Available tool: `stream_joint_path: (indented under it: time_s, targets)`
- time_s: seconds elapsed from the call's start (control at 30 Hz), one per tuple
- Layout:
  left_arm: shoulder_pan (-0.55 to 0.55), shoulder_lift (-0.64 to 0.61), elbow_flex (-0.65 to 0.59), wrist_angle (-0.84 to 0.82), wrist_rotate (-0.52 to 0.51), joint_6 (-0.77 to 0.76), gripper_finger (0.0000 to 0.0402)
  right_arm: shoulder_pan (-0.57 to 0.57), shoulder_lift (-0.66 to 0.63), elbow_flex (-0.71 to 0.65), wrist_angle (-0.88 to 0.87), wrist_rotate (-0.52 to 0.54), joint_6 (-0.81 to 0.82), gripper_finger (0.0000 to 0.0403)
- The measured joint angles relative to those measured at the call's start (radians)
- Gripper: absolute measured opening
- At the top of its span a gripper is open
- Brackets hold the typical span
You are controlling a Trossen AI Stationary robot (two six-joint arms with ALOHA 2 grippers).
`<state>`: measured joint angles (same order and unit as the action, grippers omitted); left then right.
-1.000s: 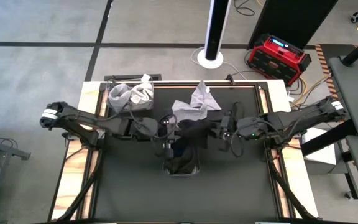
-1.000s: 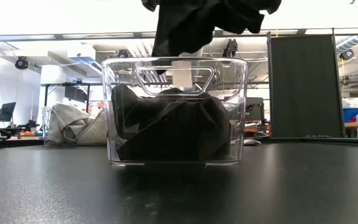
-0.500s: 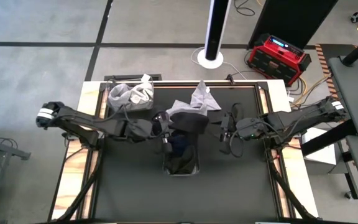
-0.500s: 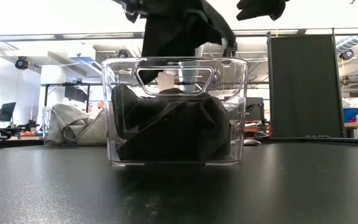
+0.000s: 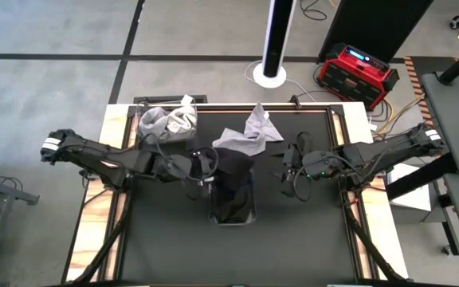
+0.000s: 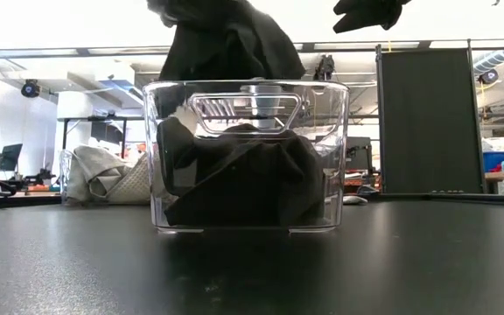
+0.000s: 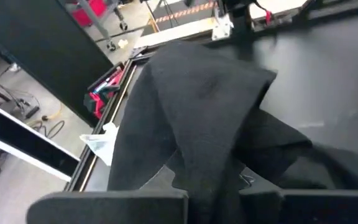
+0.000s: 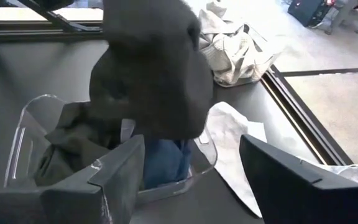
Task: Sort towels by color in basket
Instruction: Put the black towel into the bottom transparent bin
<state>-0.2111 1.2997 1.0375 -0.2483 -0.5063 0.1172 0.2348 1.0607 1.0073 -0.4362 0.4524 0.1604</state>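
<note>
My left gripper (image 5: 205,169) is shut on a black towel (image 5: 232,163) and holds it over the far end of a clear basket (image 6: 246,157). The basket stands mid-table with dark towels (image 6: 234,184) and a blue one (image 8: 166,158) inside. My right gripper (image 5: 287,166) is open and holds nothing, just right of the basket and apart from the towel (image 8: 154,74). A light grey towel lies loosely crumpled on the table beyond the basket. My left gripper pinches a bunched fold of the black towel (image 7: 210,186) between its two fingers, which come in level from the table's left. Several layers are gathered there. The towel drapes down from the fingers above the basket's rim (image 6: 226,44). I cannot tell whether its lower end touches the towels inside.
A second clear basket (image 5: 167,121) with light grey towels stands at the far left corner. The near half of the black table (image 5: 229,255) is bare. Beyond the far edge are a white pole base (image 5: 273,76) and a red device (image 5: 357,70) on the floor.
A second ago the black towel hung between both grippers. It now hangs from my left gripper alone, which has carried it a little toward the table's left edge and lower, over the basket. My right gripper has drawn back slightly toward the right.
</note>
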Motion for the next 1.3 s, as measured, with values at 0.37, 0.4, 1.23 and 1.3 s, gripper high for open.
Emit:
stream_joint_path:
  time_s: [0.37, 0.4, 1.23, 1.3]
  targets:
    - [0.007, 0.191, 0.205, -0.309, 0.039, 0.027, 0.0002, 0.0, 0.001, -0.016, 0.074, 0.022, -0.034, 0.0243]
    - [0.009, 0.219, 0.228, -0.341, 0.049, 0.028, 0.0002, 0.0, 0.001, -0.017, 0.077, 0.022, -0.041, 0.0242]
    - [0.101, 0.514, 0.461, -0.616, 0.18, -0.025, 0.0002, 0.0, 0.002, -0.165, 0.257, 0.019, -0.025, 0.0021]
    - [0.1, 0.531, 0.47, -0.618, 0.184, -0.024, 0.0002, 0.0, 0.014, -0.183, 0.321, 0.02, -0.037, 0.0014]
